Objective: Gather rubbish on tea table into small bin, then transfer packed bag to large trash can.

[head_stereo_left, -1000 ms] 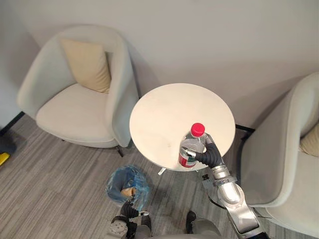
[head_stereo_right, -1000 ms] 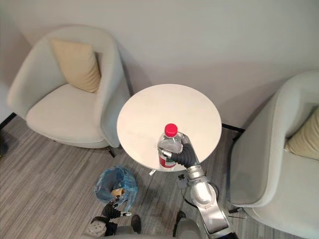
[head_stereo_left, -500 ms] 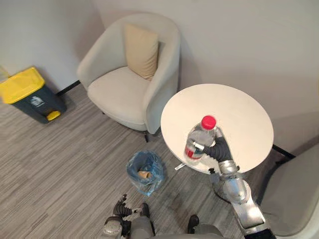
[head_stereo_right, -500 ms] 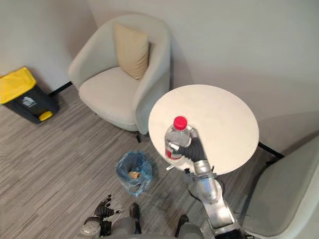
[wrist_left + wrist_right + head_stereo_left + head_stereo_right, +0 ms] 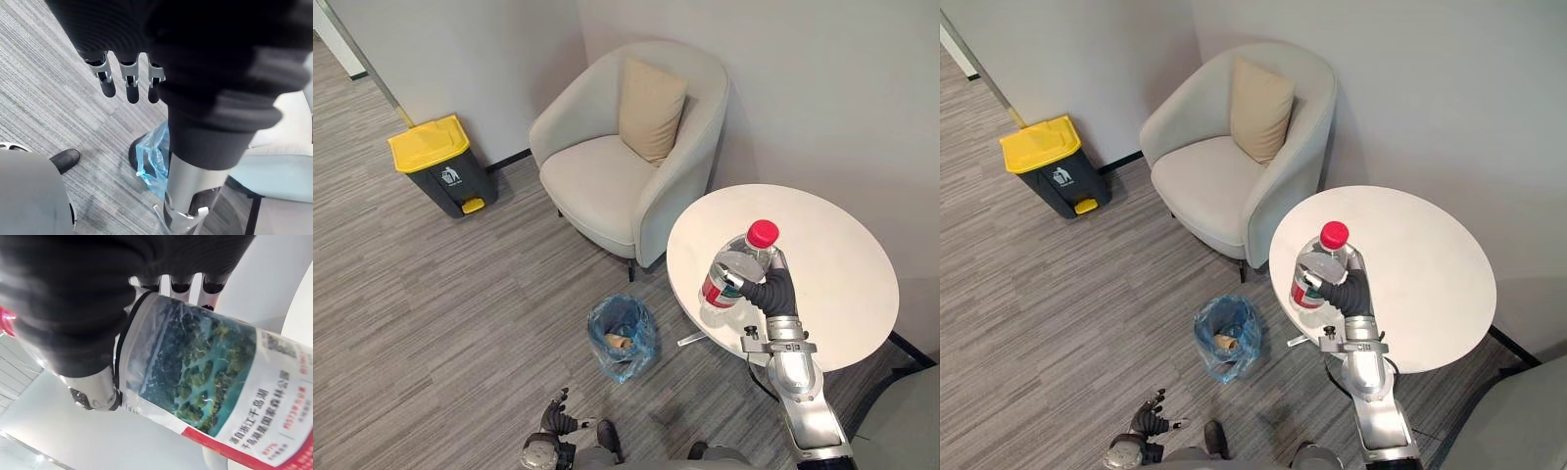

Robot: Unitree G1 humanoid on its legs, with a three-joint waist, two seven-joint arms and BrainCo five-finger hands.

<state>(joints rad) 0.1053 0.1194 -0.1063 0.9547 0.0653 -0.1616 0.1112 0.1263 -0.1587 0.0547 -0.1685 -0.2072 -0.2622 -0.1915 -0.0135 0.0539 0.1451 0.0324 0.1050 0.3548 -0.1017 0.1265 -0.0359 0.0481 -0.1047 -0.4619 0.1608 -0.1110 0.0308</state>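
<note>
A clear plastic bottle (image 5: 736, 274) with a red cap and a red and green label is held upright over the left part of the round white tea table (image 5: 832, 264). My right hand (image 5: 771, 292) is shut on it, and the right wrist view shows the fingers (image 5: 182, 285) curled round the label (image 5: 195, 377). The small bin (image 5: 622, 335), lined with a blue bag, stands on the floor to the left of the table and holds a brown scrap. The large dark trash can (image 5: 440, 166) with a yellow lid stands by the far wall. My left hand (image 5: 555, 423) hangs low and open, with its fingers (image 5: 129, 81) straight above the floor.
A pale armchair (image 5: 607, 186) with a tan cushion (image 5: 651, 108) stands behind the small bin, close against the table. The edge of a second armchair (image 5: 911, 431) shows at the lower right. Grey plank floor stretches between the bin and the large can.
The whole picture has shifted as the camera turned left, bringing the yellow-lidded can into view. The bottle stays in my right hand, now nearer the table's left edge.
</note>
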